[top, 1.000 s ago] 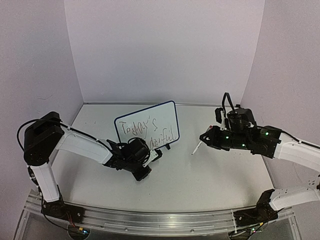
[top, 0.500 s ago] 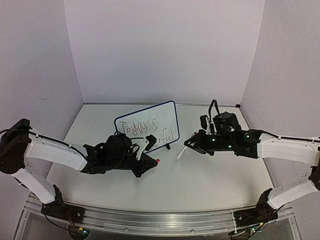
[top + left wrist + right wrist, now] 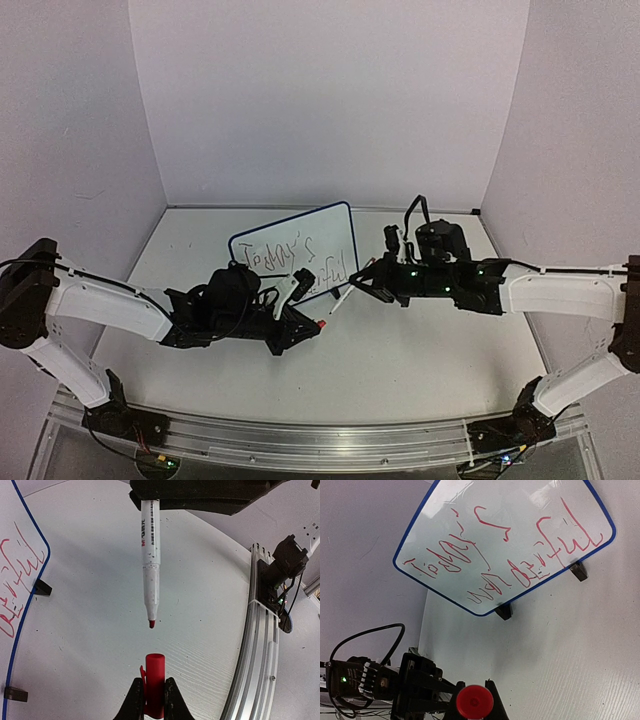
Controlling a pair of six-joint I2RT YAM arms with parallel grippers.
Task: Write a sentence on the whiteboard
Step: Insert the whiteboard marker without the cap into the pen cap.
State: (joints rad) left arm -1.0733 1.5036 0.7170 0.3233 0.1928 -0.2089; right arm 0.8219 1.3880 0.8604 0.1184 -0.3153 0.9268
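Observation:
The whiteboard (image 3: pixel 293 256) stands tilted on its two black feet at mid-table, and the sentence (image 3: pixel 290 264) runs across it in two scrawly red rows. In the right wrist view the whiteboard (image 3: pixel 445 530) fills the top, the sentence (image 3: pixel 517 574) plain on it. My left gripper (image 3: pixel 306 325) is shut on a red marker cap (image 3: pixel 154 677), open end up. My right gripper (image 3: pixel 362 290) is shut on the white marker (image 3: pixel 150 565). Its red tip (image 3: pixel 151 624) hangs a short gap from the cap's mouth, in line with it. The marker's red end (image 3: pixel 474 702) shows between my right fingers.
An aluminium rail (image 3: pixel 260 645) runs along the table's near edge, with an arm base and cables on it. Lilac walls close the table at the back and on both sides. The whiteboard's black feet (image 3: pixel 578 572) stand on the table just behind the two grippers.
My right arm has swung left with the marker, bringing its tip up to the cap. My left arm turned and stretched out low, then held still over the last half second.

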